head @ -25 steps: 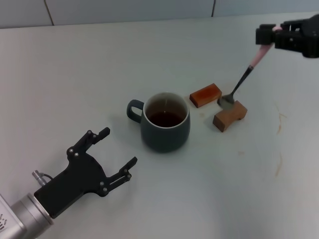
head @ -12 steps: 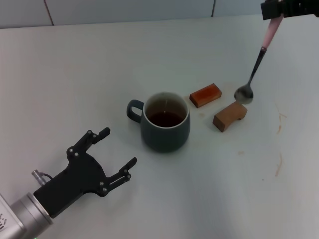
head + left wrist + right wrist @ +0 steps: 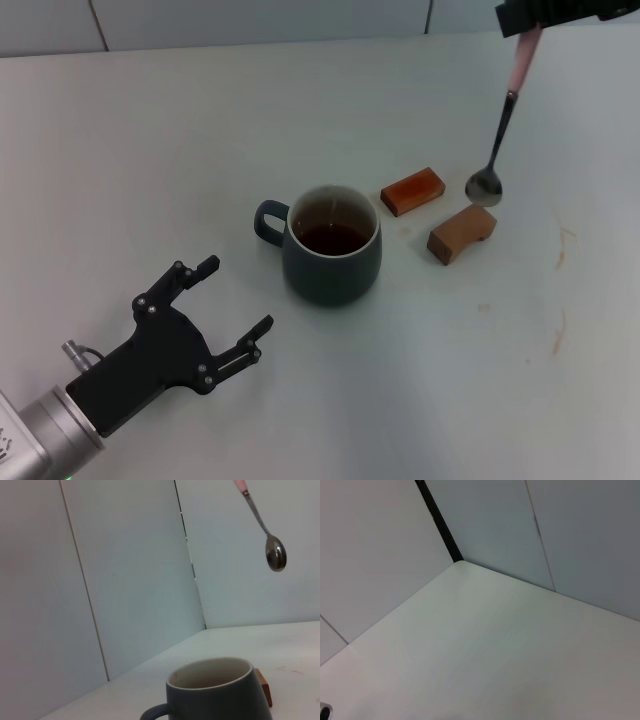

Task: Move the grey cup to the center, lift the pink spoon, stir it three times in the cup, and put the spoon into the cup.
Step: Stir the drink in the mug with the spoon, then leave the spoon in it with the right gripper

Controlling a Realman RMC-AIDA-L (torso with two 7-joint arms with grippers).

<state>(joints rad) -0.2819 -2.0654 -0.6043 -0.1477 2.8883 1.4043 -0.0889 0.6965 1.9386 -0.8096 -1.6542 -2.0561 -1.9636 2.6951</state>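
Observation:
The grey cup stands mid-table with dark liquid inside and its handle to the left; it also shows in the left wrist view. My right gripper at the top right edge is shut on the pink handle of the pink spoon, which hangs bowl-down in the air, above and to the right of the cup. The spoon's bowl also shows in the left wrist view. My left gripper is open and empty, low at the front left of the cup.
Two brown wooden blocks lie right of the cup: an orange-brown one and a notched one. Faint stains mark the table at the right. A pale wall runs behind the table.
My right gripper has lifted the spoon off the blocks, raised it, and shifted it slightly left. The left arm and cup have not moved.

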